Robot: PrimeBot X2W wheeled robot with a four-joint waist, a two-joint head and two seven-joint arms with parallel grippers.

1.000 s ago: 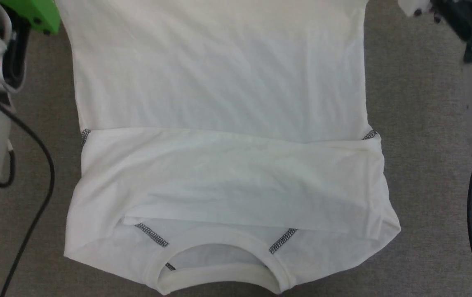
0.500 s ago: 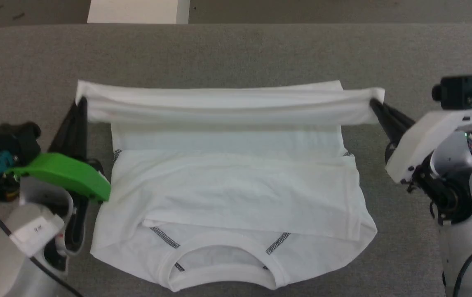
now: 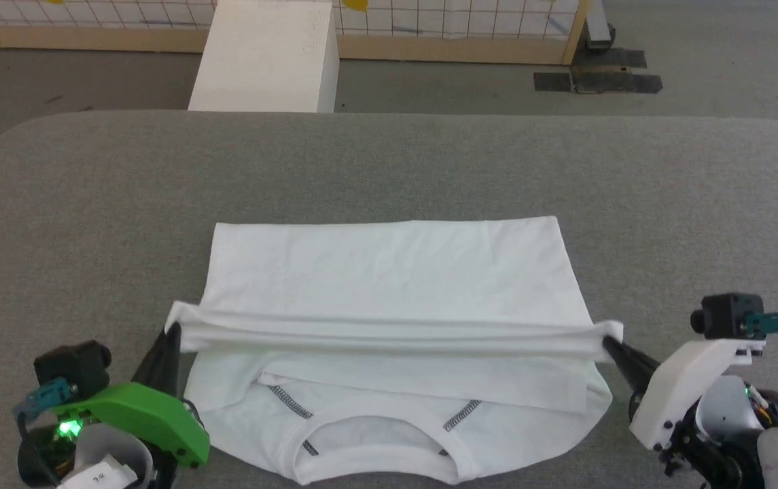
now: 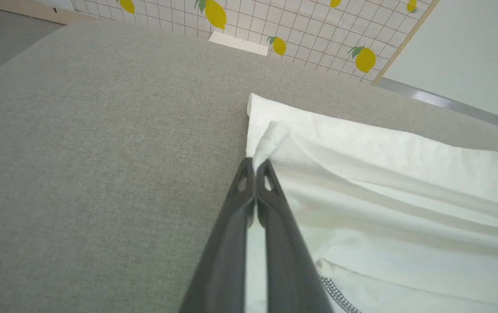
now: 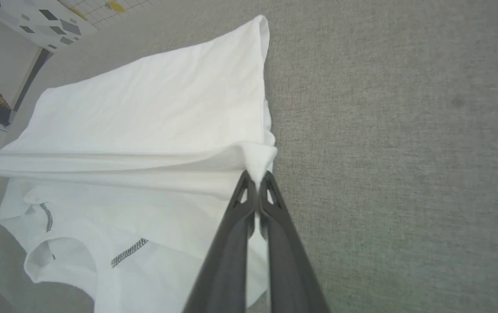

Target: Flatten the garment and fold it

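The garment (image 3: pixel 389 272), a white T-shirt, lies on the grey padded table (image 3: pixel 389 163), collar (image 3: pixel 375 448) nearest me, grey stitching showing at the shoulders. Its far hem is doubled back toward the collar as a taut raised band (image 3: pixel 389 333). My left gripper (image 3: pixel 172 334) is shut on the band's left corner (image 4: pixel 270 139); in the left wrist view the left gripper (image 4: pixel 256 164) pinches white cloth. My right gripper (image 3: pixel 607 341) is shut on the band's right corner (image 5: pixel 259 158); in the right wrist view the right gripper (image 5: pixel 256 176) nips the fabric tip.
A rigid white box (image 3: pixel 266 58) stands beyond the table's far edge, in front of a wood-framed grid fence (image 3: pixel 443 27) with lemon prints (image 4: pixel 364 58). Bare grey table surface surrounds the shirt on the left, right and far sides.
The head camera has tilted up, showing the table's far edge and the floor beyond. Both grippers have carried the pinched hem from the shirt's far end toward the collar, folding the body over itself.
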